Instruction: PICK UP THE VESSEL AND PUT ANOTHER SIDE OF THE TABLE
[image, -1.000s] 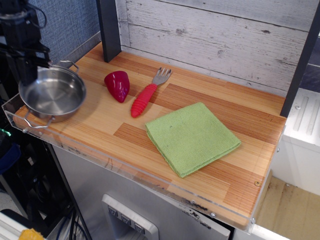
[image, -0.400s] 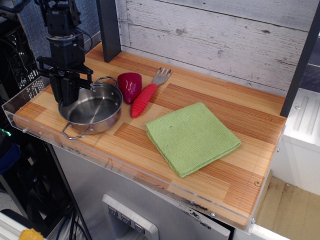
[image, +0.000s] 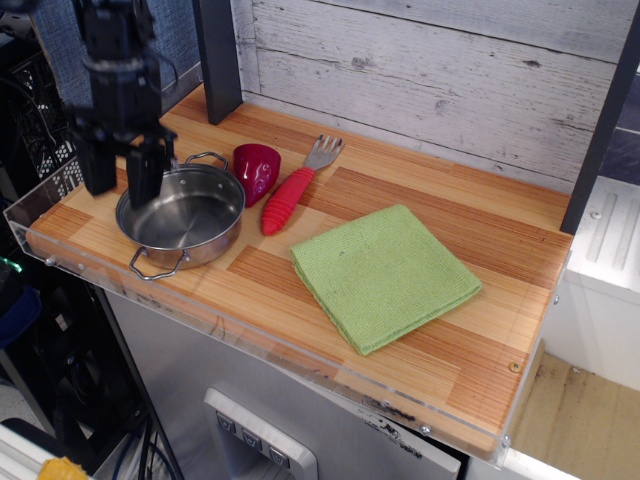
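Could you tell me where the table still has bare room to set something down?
Bare wood lies behind the green cloth toward the plank wall, and right of it. The left end is crowded: vessel, red pepper, fork, gripper.

Single view only: high in front of the table (image: 420, 250), looking down diagonally, moderately near, toward the back wall (image: 450, 70).

- Pepper (image: 256, 168): dark red, cup-like, lying on its side, just left of the fork's handle.
- Fork (image: 298, 185): ribbed red handle, grey tines pointing toward the back wall.
- Cloth (image: 384, 275): green, folded square, lying flat right of the fork, well apart from the pepper.
- Wall (image: 440, 70): whitewashed planks behind.
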